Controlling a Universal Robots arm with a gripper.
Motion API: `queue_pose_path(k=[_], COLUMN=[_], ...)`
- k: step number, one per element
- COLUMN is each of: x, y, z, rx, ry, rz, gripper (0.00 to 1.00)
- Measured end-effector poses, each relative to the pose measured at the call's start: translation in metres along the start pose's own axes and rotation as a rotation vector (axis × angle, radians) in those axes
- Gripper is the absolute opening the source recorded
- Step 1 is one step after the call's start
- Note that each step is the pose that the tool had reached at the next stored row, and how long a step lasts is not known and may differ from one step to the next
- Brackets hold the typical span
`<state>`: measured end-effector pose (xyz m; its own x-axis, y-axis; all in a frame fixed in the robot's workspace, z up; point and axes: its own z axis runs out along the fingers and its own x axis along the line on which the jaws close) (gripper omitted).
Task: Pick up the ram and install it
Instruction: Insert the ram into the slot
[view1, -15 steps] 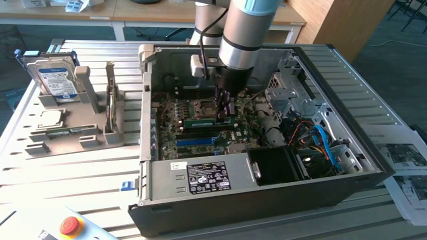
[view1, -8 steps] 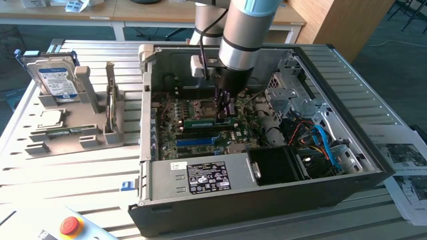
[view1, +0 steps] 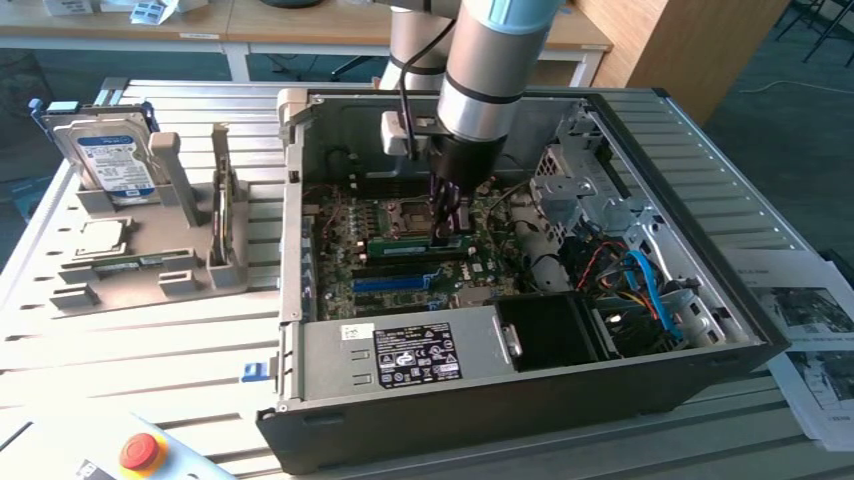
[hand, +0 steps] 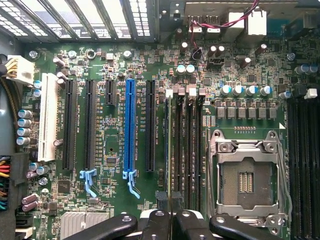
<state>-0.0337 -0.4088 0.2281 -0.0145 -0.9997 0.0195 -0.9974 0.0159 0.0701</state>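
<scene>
The ram (view1: 407, 243), a thin green stick, stands on edge over the motherboard inside the open computer case (view1: 747, 340). My gripper (view1: 450, 235) reaches straight down into the case and is shut on the ram's top edge. In the wrist view the gripper (hand: 170, 202) is over the row of black memory slots (hand: 190, 150) beside the empty processor socket (hand: 247, 177). The ram (hand: 170, 150) appears there edge-on, lined up with the outermost slot. Whether it sits fully in the slot I cannot tell.
A grey fixture (view1: 180, 270) on the exterior view's left holds a blue-labelled hard drive (view1: 114, 160) and a square silver chip (view1: 100, 237). The power supply (view1: 414, 350) and blue cables (view1: 647, 285) crowd the case's near side. A red stop button (view1: 140, 452) sits at the front.
</scene>
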Motion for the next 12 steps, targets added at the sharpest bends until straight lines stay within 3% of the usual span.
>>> queue_pose_path(k=[2, 8, 12], x=[-0.0003, -0.0004, -0.0003], y=[-0.0002, -0.0001, 0.0005], z=[0.0011, 0.0001, -0.0085], rx=[0.0008, 0.0002, -0.0041], ry=[-0.0024, -0.0006, -0.0005], rz=[0.0, 0.0, 0.0], gripper=[0.12, 0.12, 0.12])
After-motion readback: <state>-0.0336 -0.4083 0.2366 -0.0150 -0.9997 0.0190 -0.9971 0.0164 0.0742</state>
